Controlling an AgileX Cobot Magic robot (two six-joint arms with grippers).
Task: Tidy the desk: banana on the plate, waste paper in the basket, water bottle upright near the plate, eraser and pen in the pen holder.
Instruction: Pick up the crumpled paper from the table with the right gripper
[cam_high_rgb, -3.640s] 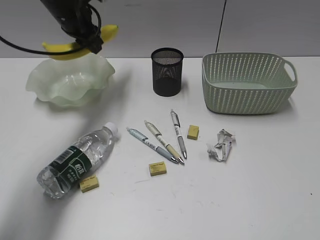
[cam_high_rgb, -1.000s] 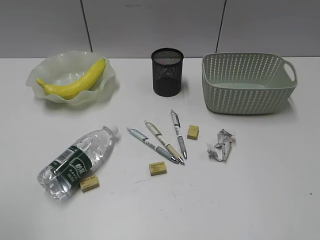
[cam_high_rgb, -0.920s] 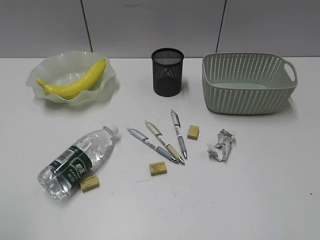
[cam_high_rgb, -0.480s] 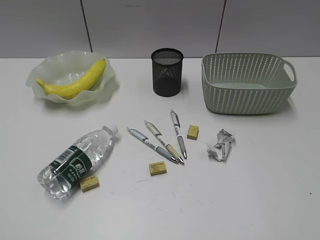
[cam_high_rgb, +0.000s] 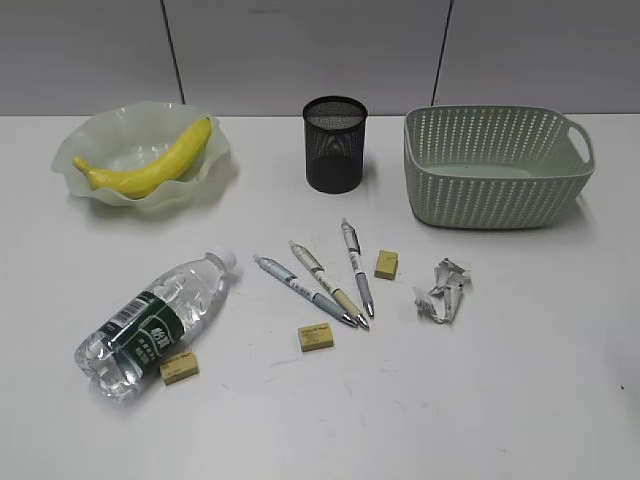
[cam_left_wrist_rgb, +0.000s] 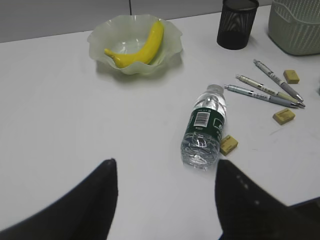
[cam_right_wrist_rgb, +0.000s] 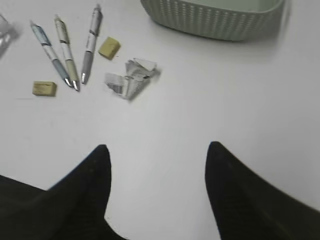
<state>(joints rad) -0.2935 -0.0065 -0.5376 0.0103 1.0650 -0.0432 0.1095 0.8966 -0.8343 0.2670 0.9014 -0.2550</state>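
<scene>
Two pincers spread and empty above the tabletop

Both of my pincers hang over the white tabletop (cam_high_rgb: 520, 380) with nothing between their fingers. My left pincer (cam_left_wrist_rgb: 165, 200) stands spread; straight ahead of it, near but not touching, the water bottle (cam_left_wrist_rgb: 203, 127) lies on its side with its cap pointing away from me. One yellow eraser (cam_left_wrist_rgb: 228, 144) lies against the bottle's right flank. Farther off, ahead and slightly left, the banana (cam_left_wrist_rgb: 140, 46) lies in the ruffled green plate (cam_left_wrist_rgb: 100, 47). The black mesh pen holder (cam_left_wrist_rgb: 237, 25) stands upright far to my front right.

My right pincer (cam_right_wrist_rgb: 157, 190) is also spread. The waste paper (cam_right_wrist_rgb: 131, 79) lies ahead of it and a little to the left, well clear of my fingers. Left of the paper lie three pens (cam_right_wrist_rgb: 65, 47) side by side, with a second eraser (cam_right_wrist_rgb: 109, 47) just beside the rightmost pen and a third eraser (cam_right_wrist_rgb: 44, 88) near the pens' tips. The green basket (cam_right_wrist_rgb: 215, 22) sits beyond the paper, ahead and to the right.
</scene>
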